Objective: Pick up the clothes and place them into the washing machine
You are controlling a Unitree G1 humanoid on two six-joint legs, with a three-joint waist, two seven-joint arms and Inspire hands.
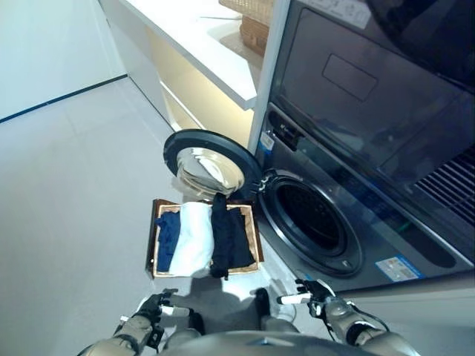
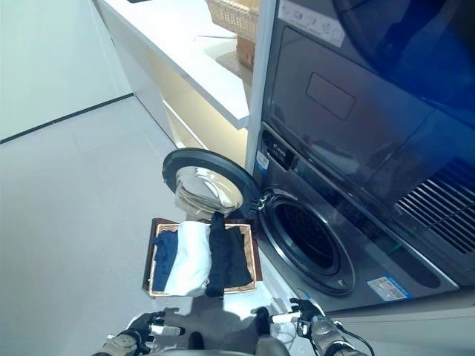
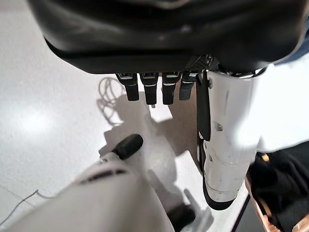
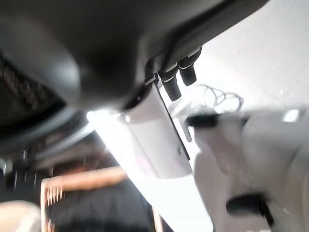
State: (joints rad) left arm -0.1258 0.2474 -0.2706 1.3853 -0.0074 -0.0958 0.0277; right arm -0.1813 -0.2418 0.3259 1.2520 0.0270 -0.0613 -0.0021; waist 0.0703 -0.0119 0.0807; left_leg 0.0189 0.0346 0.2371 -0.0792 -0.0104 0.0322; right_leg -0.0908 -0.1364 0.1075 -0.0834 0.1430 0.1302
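A shallow wicker basket (image 1: 255,231) rests on a low dark brown box beside the washing machine (image 1: 356,148). It holds a blue garment (image 1: 168,239), a white garment (image 1: 193,239) and a black garment (image 1: 228,239). The machine's round door (image 1: 211,167) stands open, and the dark drum opening (image 1: 312,219) is bare. My left hand (image 1: 152,310) hangs low in front of the basket, open and empty, its fingers (image 3: 147,88) straight. My right hand (image 1: 315,297) hangs low in front of the machine, open and empty, its fingers (image 4: 174,82) straight.
A white counter (image 1: 200,37) runs along the machine's far left side with wicker baskets (image 1: 252,18) on it. Pale grey floor (image 1: 74,193) spreads to the left of the basket. The open door stands just behind the basket.
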